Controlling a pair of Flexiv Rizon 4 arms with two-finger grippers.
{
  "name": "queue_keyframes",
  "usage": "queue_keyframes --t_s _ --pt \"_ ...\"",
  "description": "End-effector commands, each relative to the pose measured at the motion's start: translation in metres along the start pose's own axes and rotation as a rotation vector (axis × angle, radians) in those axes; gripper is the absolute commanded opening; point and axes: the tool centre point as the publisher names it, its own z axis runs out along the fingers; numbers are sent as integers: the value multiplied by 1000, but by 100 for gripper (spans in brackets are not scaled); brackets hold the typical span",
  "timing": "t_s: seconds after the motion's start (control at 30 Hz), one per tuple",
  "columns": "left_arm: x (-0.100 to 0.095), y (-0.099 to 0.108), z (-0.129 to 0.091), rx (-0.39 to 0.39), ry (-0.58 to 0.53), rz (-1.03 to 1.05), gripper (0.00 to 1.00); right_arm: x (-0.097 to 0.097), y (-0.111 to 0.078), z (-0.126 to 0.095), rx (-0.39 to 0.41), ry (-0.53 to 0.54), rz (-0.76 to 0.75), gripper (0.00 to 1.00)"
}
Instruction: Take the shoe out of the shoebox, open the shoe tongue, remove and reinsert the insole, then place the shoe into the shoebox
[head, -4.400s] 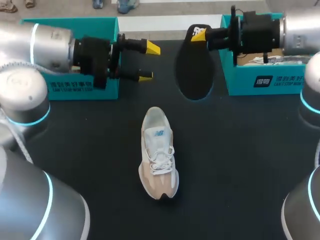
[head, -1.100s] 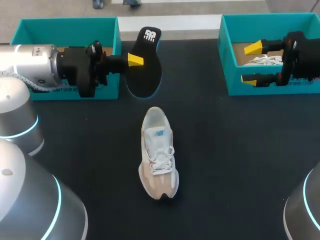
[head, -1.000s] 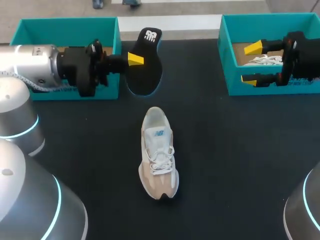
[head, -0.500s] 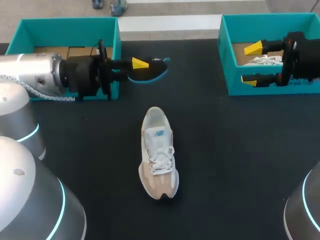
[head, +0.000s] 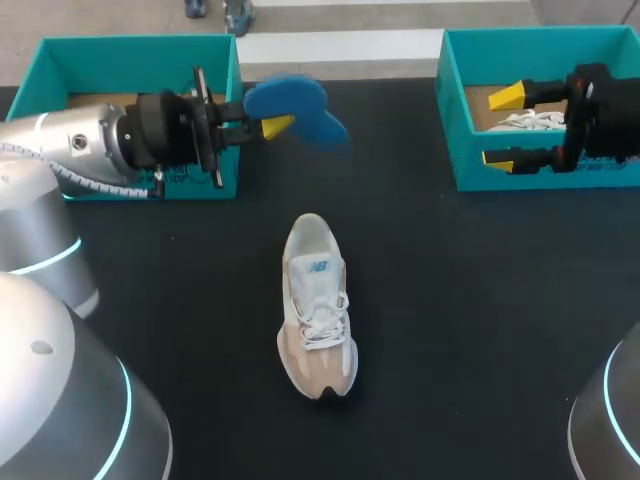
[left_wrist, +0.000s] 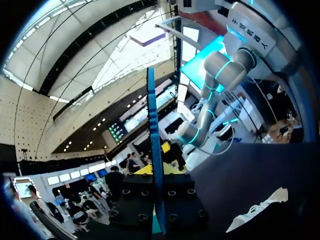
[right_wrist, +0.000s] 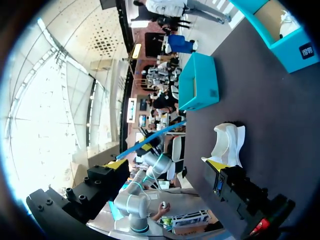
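Observation:
The pale beige and white shoe (head: 317, 305) lies in the middle of the black table, heel toward the back. Behind it, my left gripper (head: 278, 125) is shut on the insole (head: 287, 98), held in the air with its blue underside showing. In the left wrist view the insole (left_wrist: 151, 125) stands edge-on between the fingers of the left gripper (left_wrist: 151, 171), with the shoe (left_wrist: 260, 212) off to one side. My right gripper (head: 508, 126) hangs open and empty over the front wall of the right shoebox (head: 540, 42). From the right gripper (right_wrist: 167, 165) I see the shoe (right_wrist: 227, 145) ahead.
A teal shoebox (head: 130, 48) stands at the back left, behind my left arm; it also shows as the teal shoebox (right_wrist: 197, 82) beyond the shoe. The right shoebox holds brown card and something white (head: 528, 120).
My left gripper has taken the insole from my right gripper and rolled it over, from its black top face showing to its blue underside. The right arm has moved aside, its gripper now open, and the shoe has stayed put.

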Motion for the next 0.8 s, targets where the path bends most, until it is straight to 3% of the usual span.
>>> queue_keyframes --t_s 0.03,0.23,0.43,0.8 --pt "2 1 2 84 -158 -595 0 0 1 1 1 0 1 100" --pt "2 1 2 84 -158 -595 0 0 1 1 1 0 1 100" --pt "-2 5 7 -16 -10 -946 0 0 1 1 1 0 1 100" --pt "-7 16 17 -122 235 -1294 0 0 1 1 1 0 1 100"
